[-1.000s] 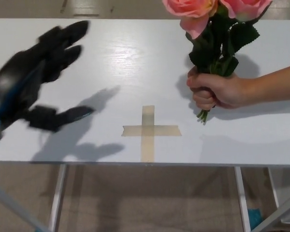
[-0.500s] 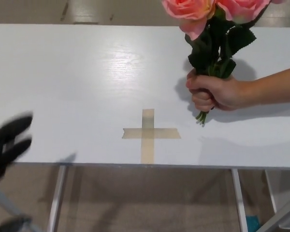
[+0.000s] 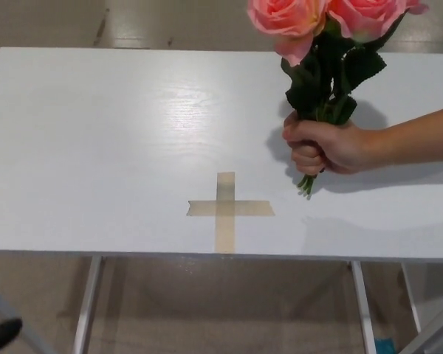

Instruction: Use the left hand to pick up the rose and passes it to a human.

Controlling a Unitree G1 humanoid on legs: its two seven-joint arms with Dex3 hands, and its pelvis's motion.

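Now the robot's left hand (image 3: 1, 333) has dropped almost out of view; only a dark tip shows at the bottom-left corner, so its fingers cannot be judged. A person's hand (image 3: 323, 146) holds the rose (image 3: 321, 44) bunch upright over the white table (image 3: 96, 147), right of the tape cross (image 3: 227, 209).

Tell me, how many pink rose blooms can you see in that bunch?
2. One rose bloom is at the top of the bunch, and a second bloom is to its right. A person's hand holds the stems. The frame's top edge may hide more.
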